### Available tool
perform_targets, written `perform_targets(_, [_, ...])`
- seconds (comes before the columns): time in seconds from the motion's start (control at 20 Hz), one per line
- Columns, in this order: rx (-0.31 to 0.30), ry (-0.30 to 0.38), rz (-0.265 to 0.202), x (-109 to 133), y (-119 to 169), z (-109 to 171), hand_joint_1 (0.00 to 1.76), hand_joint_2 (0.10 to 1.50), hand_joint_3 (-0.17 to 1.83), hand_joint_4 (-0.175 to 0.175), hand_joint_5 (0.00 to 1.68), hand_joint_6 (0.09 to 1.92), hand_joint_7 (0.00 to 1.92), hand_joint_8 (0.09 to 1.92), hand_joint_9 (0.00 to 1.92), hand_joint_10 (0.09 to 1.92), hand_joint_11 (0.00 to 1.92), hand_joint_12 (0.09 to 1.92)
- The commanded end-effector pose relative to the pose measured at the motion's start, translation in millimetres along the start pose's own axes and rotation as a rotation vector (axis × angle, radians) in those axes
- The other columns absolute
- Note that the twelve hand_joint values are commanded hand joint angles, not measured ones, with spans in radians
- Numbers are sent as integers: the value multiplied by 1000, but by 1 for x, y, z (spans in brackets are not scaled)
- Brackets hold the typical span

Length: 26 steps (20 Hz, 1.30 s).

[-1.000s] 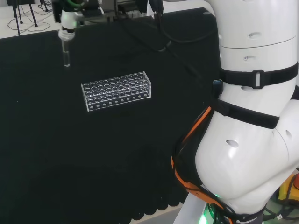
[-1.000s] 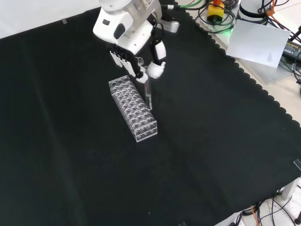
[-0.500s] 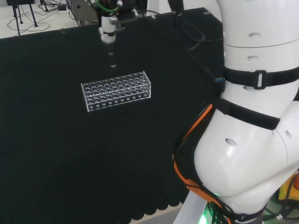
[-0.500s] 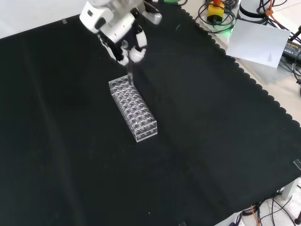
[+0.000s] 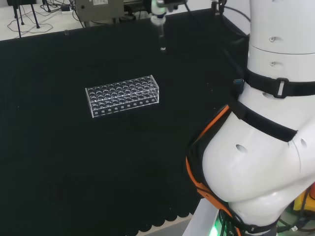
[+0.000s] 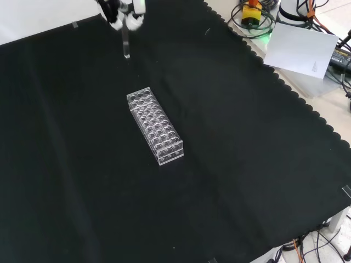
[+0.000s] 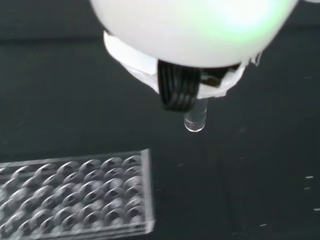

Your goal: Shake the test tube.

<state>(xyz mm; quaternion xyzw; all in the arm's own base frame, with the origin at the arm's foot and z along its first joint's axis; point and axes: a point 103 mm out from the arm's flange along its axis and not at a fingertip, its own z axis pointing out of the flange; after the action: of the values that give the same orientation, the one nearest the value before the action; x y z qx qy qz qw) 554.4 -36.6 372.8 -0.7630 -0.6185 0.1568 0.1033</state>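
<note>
Test tube point(image 6: 126, 45) is up in the air, hanging upright from the hand point(image 6: 125, 12), well clear of the black cloth point(image 6: 230, 164). In the front view the hand sits right at the top edge, fingers curled and pinching the tube's upper end, with the tube's rounded bottom pointing down over the far part of the cloth. In the head view you can see the tube point(image 5: 161, 38) near the far edge of the cloth, off to the right of the rack and beyond it, with just a bit of the hand point(image 5: 157, 9) above it. The wrist view looks past the palm: fingers point(image 7: 176, 87) wrapped round the tube point(image 7: 195, 118), its clear tip sticking out below them. Can't tell if there's anything inside it. The clear plastic rack point(image 6: 155, 126) sits flat around the middle of the cloth, rows of holes all looking empty, well apart from the tube. It also shows in the wrist view point(image 7: 75, 197), lying on the cloth below the tube's level.
</note>
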Motion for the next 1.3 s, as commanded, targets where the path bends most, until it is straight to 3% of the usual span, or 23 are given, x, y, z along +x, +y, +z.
perform_targets(0.05, [-52, 20, 5, 1, 2, -17, 1352, 387, 972, -175, 1525, 317, 1602, 264, 1663, 646, 1404, 992])
perform_targets(0.25, [-90, 53, -91, 50, 5, -30, 1352, 387, 972, -175, 1525, 315, 1602, 262, 1663, 647, 1404, 992])
perform_targets(0.5, [-135, 77, -253, 133, 5, -53, 1352, 387, 972, -175, 1526, 314, 1603, 260, 1662, 647, 1403, 992])
perform_targets(0.9, [-165, 100, -499, 255, -22, -74, 1352, 387, 972, -175, 1528, 311, 1605, 257, 1662, 647, 1403, 991])
perform_targets(1.1, [-161, 99, -572, 288, -36, -76, 1352, 387, 972, -175, 1528, 310, 1606, 256, 1662, 647, 1403, 991])
perform_targets(1.3, [-145, 89, -589, 294, -41, -68, 1352, 386, 972, -175, 1529, 308, 1607, 254, 1662, 647, 1403, 991])
